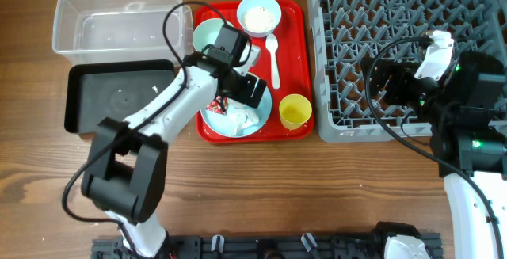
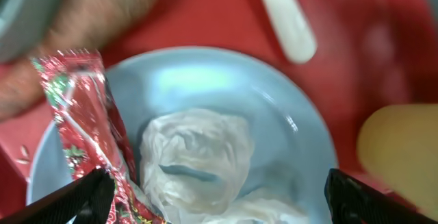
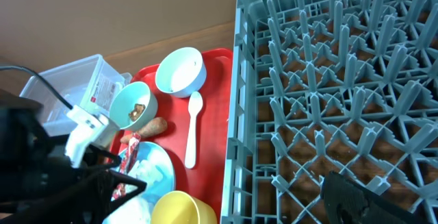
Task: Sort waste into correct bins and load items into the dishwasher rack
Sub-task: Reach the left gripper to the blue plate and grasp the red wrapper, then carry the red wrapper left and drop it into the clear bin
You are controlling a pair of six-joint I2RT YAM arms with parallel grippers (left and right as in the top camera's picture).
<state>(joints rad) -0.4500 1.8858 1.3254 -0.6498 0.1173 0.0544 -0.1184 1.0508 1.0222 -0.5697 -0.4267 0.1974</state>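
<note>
My left gripper (image 2: 219,207) is open and low over the light-blue plate (image 2: 274,107) on the red serving tray. Its fingers straddle the crumpled white tissue (image 2: 195,155). The red snack wrapper (image 2: 79,107) lies against the left finger. In the overhead view the left gripper (image 1: 252,91) covers part of the plate (image 1: 238,124). The carrot (image 3: 152,126) lies beside the bowl holding the brown scrap (image 3: 133,107). The rice bowl (image 1: 259,15), white spoon (image 1: 274,53) and yellow cup (image 1: 295,111) are on the tray. My right gripper (image 1: 392,85) is open and empty over the grey dishwasher rack (image 1: 396,21).
The clear tub (image 1: 119,21) stands at the back left, with the black tray (image 1: 119,97) in front of it. The red serving tray (image 1: 297,29) sits between the bins and the rack. Bare wood lies along the table's front.
</note>
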